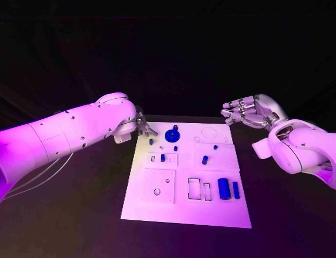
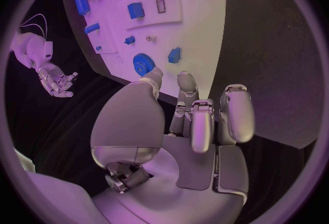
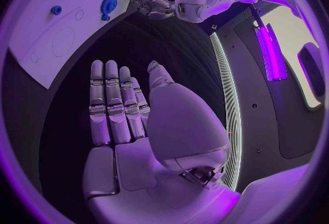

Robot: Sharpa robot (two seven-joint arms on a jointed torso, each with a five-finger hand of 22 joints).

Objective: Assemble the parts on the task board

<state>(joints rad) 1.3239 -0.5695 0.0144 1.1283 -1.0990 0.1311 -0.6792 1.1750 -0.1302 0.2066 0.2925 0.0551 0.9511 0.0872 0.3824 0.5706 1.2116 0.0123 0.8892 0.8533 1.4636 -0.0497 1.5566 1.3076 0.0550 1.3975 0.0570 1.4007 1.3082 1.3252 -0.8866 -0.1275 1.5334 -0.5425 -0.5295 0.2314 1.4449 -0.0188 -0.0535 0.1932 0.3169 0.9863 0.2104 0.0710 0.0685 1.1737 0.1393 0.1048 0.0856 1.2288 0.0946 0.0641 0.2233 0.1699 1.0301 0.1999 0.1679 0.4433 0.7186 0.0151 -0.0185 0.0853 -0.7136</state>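
left hand [image 1: 141, 128] sits at the far left corner of the task board [image 1: 185, 212], fingers partly curled over the board edge, w/ nothing between them; it looks released. in the left wrist view its fingertips [image 2: 185, 79] hover just beside a small blue block [image 2: 175, 55] and the blue gear [image 2: 143, 63], not touching them as far as i can see.

the task board is a white plate lying in the middle of the black desk [image 1: 75, 215]. on it, going left to right: the gear [image 1: 173, 135] near the far left part, a few small blue pieces [image 1: 162, 157] in the middle area, one more blue piece [image 1: 204, 159] right of centre, then two blue cylinders [image 1: 224, 188] lying side by side near the right edge, close to the robot.

right hand [image 1: 248, 112] is up in the air, beyond the far right corner of the board, well apart from it. in the right wrist view the hand [image 3: 120, 109] has straight fingers lying together, palm bare, so it holds nothing, released.
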